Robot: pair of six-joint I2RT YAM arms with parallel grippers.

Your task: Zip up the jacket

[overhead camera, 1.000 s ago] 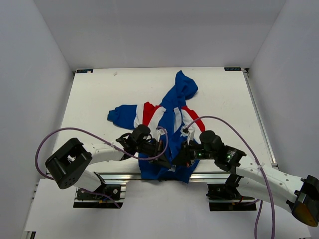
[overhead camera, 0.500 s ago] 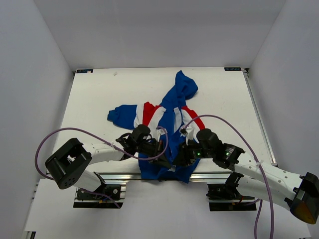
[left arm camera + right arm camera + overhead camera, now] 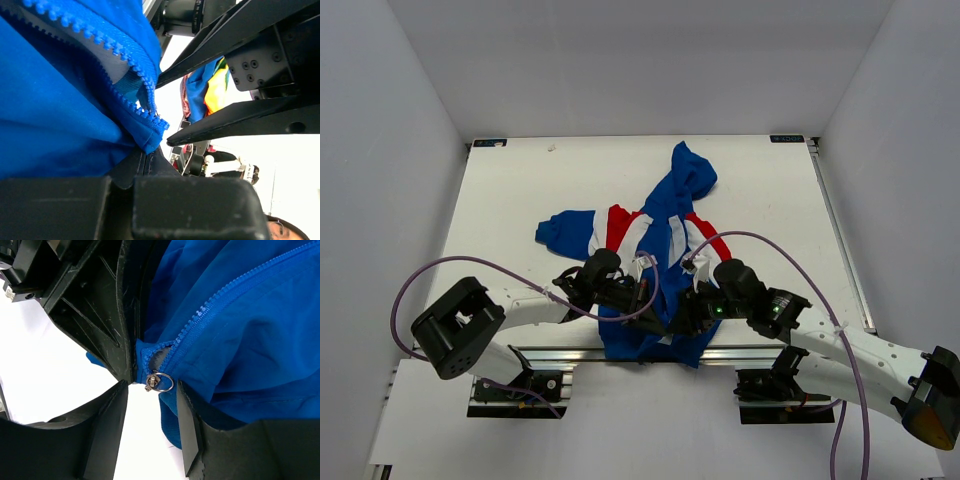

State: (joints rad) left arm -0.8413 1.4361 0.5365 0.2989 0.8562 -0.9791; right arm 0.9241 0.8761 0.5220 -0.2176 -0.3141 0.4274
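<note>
top view: jacket [image 3: 655,235] lies mid-table [image 3: 520,190], hem at near edge. left gripper [image 3: 641,298] clamps hem corner; right gripper [image 3: 676,321] fingers apart by slider ring [image 3: 159,382]. teeth [image 3: 131,64] unjoined. judgement: barely started, whole zip left.

The top external camera sits high above and behind the arm bases, looking steeply down toward 12 o'clock over the whole white rectangular table [image 3: 500,200] and the royal-blue hooded zip jacket [image 3: 665,215]. Both wrist cameras sit very close to that jacket's zipper hem near the table's 6 o'clock edge. The left wrist view faces 3 o'clock, catching the right gripper [image 3: 680,317]; the right wrist view faces 9 o'clock, catching the left gripper [image 3: 645,297].
</note>
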